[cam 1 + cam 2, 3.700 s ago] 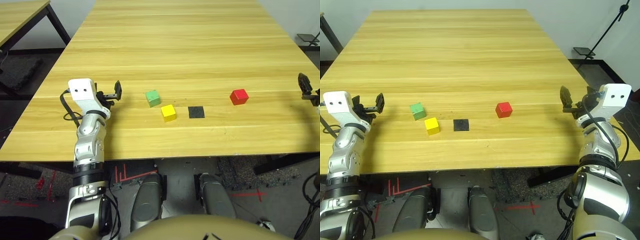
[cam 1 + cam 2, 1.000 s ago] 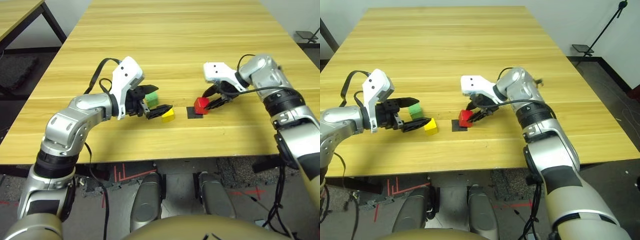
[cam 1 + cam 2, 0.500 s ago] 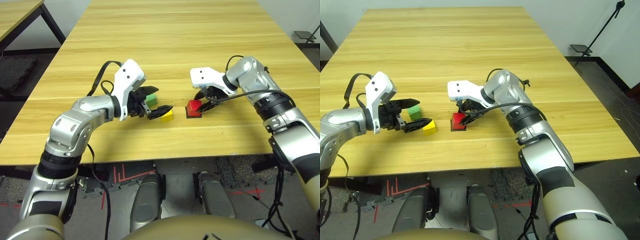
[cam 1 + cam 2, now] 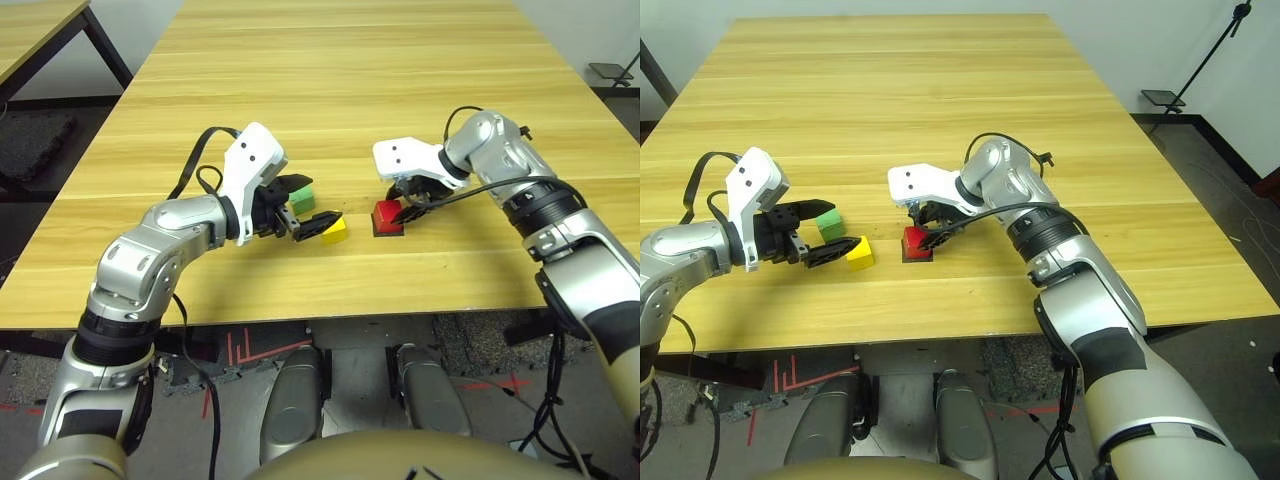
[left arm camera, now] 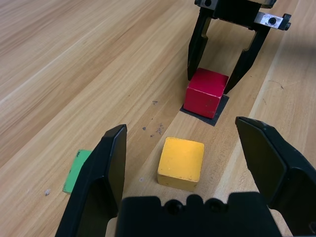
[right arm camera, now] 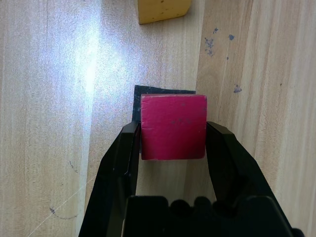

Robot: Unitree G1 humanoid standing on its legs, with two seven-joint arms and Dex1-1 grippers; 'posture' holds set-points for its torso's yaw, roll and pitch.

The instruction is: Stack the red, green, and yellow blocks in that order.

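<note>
The red block [image 6: 173,126] sits on the flat black patch [image 6: 138,94], and my right gripper [image 6: 174,129] is shut on it, one finger on each side. In the head view the red block [image 4: 387,213] lies near the table's front middle. The yellow block [image 5: 181,163] rests on the wood just left of it, a little ahead of my left gripper [image 5: 181,127], which hangs open around nothing. The green block [image 4: 302,198] stands behind the yellow block [image 4: 335,230], partly hidden by the left gripper's upper finger.
The wooden table [image 4: 350,90] stretches far back with free room. Its front edge runs close below the blocks. A second table [image 4: 40,30] stands at the far left, and a black stand base [image 4: 1165,100] sits on the floor to the right.
My right gripper has carried the red block left and down onto the black patch. The left gripper has stayed open and moved over from the table's left side to the yellow block.
</note>
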